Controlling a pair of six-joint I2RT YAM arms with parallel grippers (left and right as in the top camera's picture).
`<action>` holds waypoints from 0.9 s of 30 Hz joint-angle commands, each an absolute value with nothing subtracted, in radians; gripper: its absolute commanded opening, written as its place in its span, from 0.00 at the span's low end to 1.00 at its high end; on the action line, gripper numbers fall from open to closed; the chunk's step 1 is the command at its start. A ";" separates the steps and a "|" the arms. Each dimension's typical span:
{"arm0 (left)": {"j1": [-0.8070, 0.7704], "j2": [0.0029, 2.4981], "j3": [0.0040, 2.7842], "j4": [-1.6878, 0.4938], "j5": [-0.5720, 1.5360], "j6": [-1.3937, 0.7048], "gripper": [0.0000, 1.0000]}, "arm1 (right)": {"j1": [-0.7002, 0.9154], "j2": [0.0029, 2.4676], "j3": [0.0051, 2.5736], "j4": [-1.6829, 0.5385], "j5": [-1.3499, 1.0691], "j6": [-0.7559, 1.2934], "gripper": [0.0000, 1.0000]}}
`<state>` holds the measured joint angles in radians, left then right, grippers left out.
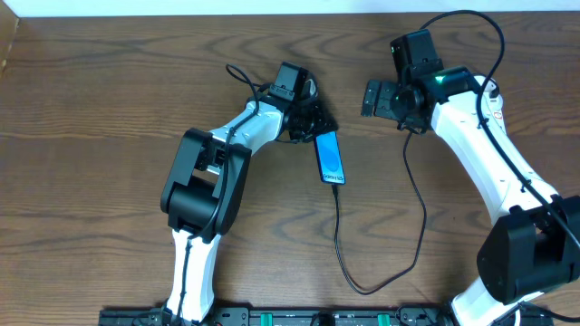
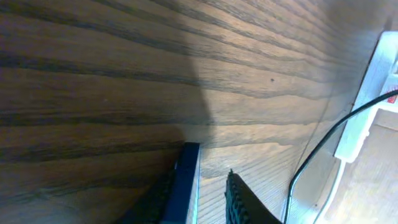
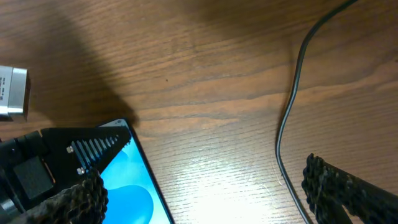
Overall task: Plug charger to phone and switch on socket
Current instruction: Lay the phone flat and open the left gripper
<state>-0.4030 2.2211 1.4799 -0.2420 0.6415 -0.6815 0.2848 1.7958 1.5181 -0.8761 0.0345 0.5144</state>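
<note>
While the left fingers (image 2: 239,199) are standing slightly apart around the top end of the phone (image 1: 331,156), one against its dark back and a sliver of surface (image 2: 124,74) showing beside the other, the right fingers (image 3: 336,190) are hanging wide apart, gripping nothing. The phone is lying mid-surface, its screen glowing blue. The charger (image 1: 337,235) is running from its lower end in a long loop, and the tip looks seated, so I'm calling the plugging done. That's leaving the switch. The socket (image 2: 373,81) is lying at the edge of the left wrist view, well apart from the phone; overhead I'm not picking it out for sure. Next, I'm judging, free fingers need to travel there and press the switch squarely. Writing? There's a white strip on the screen and red marks on the socket, both too small to read.
</note>
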 commanded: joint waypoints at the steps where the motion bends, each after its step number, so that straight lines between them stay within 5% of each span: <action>1: -0.406 2.237 1.489 -0.253 0.643 -0.682 0.34 | 0.282 1.772 1.521 -0.884 0.051 0.518 0.99; 3: -0.406 2.237 1.489 -0.257 0.642 -0.682 0.41 | 0.282 1.772 1.521 -0.886 0.051 0.518 0.99; 7: -0.404 2.237 1.489 -0.293 0.599 -0.670 0.71 | 0.282 1.772 1.521 -0.891 0.051 0.518 0.99; 27: -0.404 2.237 1.489 -0.497 0.216 -0.667 0.79 | 0.282 1.772 1.521 -0.892 0.051 0.518 0.99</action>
